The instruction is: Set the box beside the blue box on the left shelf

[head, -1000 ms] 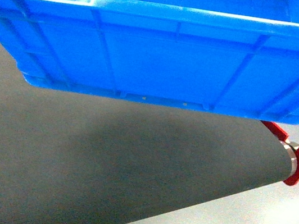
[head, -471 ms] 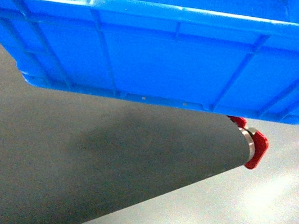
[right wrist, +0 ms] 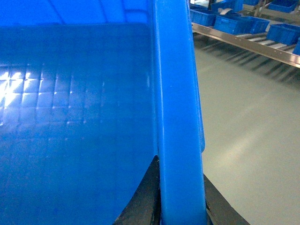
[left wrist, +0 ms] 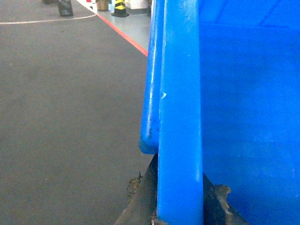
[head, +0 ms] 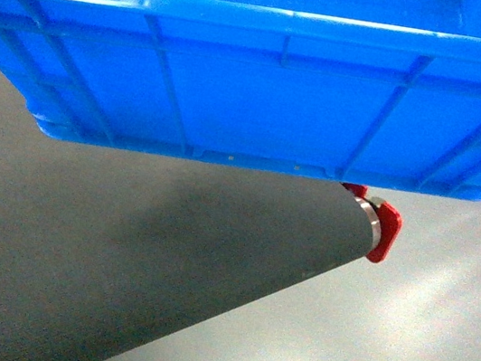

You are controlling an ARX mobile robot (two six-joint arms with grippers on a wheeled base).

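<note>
Hanging high, the blue crate (head: pixel 256 82) rides clear above the floor, left gripper (left wrist: pixel 180 206) and right gripper (right wrist: pixel 180 197) each pinched on an end rim; one slipping grip would tip it down.

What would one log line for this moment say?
box: held off floor | left jaws: clamped on rim | right jaws: clamped on opposite rim | shelf with blue crates: far

Bright blue ribbed plastic crate (head: pixel 265 84) held level in the air, open top up.
Its near long wall spans the head view, small notches along the bottom edge; the thick rolled rim sits between dark fingers (right wrist: pixel 145 197) at both ends.
</note>
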